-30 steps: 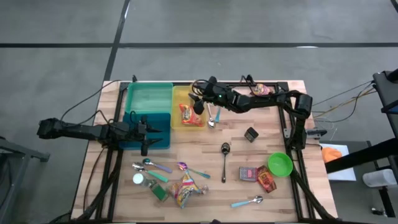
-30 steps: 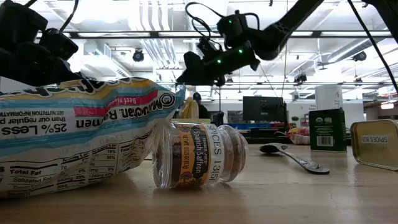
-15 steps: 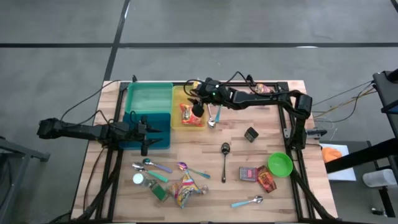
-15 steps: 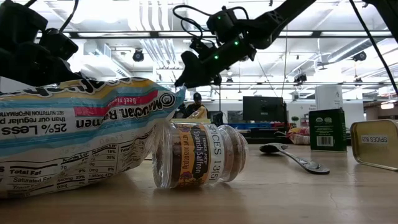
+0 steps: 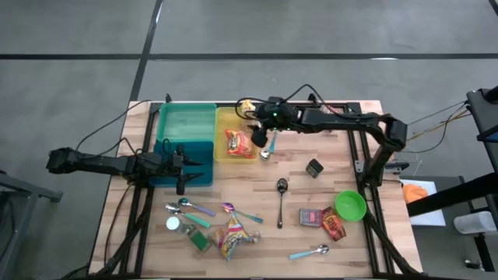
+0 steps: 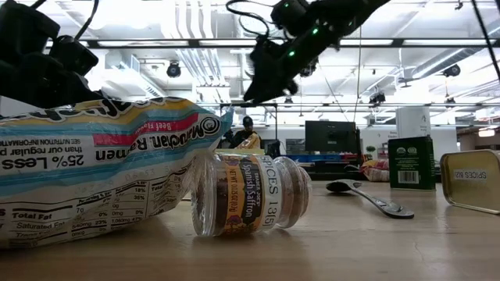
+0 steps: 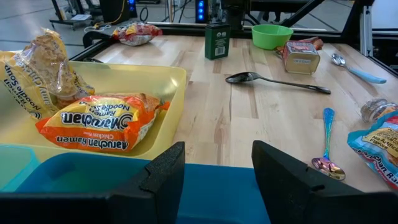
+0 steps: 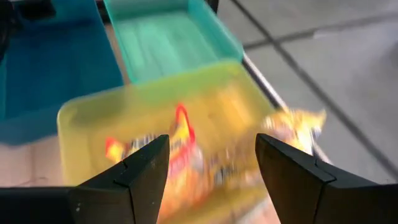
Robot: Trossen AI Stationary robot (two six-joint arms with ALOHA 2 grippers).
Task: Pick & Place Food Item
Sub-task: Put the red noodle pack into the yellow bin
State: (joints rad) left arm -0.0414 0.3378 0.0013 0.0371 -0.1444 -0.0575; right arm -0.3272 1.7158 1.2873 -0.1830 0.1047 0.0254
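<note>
The right gripper (image 5: 259, 134) hangs above the yellow tray's (image 5: 222, 152) edge, jaws apart and holding nothing. An orange ramen packet (image 5: 236, 143) lies in that tray, with a second noodle pack (image 7: 45, 65) at its far end. The left gripper (image 7: 214, 177) waits over the blue bin (image 5: 191, 173), jaws parted and empty.

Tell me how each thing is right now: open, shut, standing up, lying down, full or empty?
Left hand: open, empty, over the blue bin.
Right hand: open, empty, above the yellow tray.
Orange ramen pack: lying flat in the yellow tray.
Spice jar: lying on its side.
Green bowl: upright, empty.
</note>
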